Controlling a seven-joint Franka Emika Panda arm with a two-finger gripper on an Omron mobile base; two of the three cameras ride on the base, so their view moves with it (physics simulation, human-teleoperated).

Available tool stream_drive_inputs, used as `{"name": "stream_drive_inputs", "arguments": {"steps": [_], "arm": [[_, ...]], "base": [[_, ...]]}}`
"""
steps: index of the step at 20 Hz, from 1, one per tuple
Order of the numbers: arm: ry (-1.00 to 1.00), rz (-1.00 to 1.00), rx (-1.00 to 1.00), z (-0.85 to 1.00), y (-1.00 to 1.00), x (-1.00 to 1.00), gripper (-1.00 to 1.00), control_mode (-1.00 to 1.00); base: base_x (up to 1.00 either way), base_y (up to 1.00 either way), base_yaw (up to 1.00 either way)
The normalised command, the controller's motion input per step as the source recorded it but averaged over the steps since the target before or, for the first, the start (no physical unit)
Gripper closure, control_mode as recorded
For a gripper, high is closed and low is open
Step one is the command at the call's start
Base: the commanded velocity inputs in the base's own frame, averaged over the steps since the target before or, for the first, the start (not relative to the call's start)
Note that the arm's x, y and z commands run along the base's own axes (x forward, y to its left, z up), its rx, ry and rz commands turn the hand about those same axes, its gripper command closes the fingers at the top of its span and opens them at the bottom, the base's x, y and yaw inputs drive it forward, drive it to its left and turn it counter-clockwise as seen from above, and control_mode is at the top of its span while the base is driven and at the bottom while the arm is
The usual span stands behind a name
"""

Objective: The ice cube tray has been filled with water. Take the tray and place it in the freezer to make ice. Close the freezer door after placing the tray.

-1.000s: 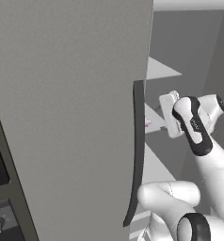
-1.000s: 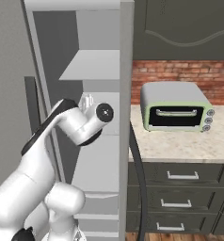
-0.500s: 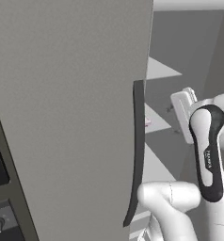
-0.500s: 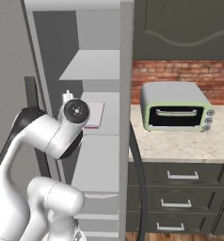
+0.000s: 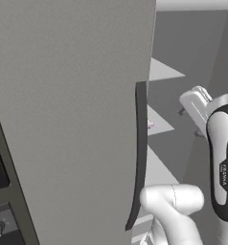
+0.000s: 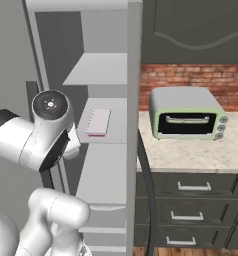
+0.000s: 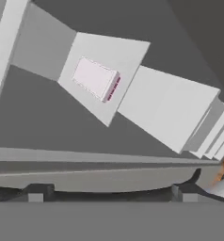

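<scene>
The jaws [image 7: 111, 190] stand wide and hold nothing. The ice cube tray [image 6: 98, 121] lies flat on a white shelf [image 6: 111, 137] inside the freezer [image 6: 132, 60], apart from the jaws (1 step is left, by my reading). The freezer door [image 5: 73, 119] stands open beside the arm, its handle [image 5: 139, 153] upright.

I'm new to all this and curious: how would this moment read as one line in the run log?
ice cube tray: lying on freezer shelf | gripper: open, holding nothing | freezer door: open, not yet closed
</scene>
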Motion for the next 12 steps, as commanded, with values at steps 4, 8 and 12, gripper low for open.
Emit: {"name": "stream_drive_inputs", "arguments": {"steps": [4,8,12], "arm": [[0.00,0.24,-0.28,0.42,0.00,-0.03,-1.00,-1.00],[0.00,0.25,-0.31,0.08,0.00,-0.18,-1.00,-1.00],[-0.07,0.25,-0.33,-0.03,0.03,-0.12,-1.00,-1.00]], "base": [[0.00,0.00,0.00],[0.00,0.00,0.00],[0.00,0.00,0.00]]}}
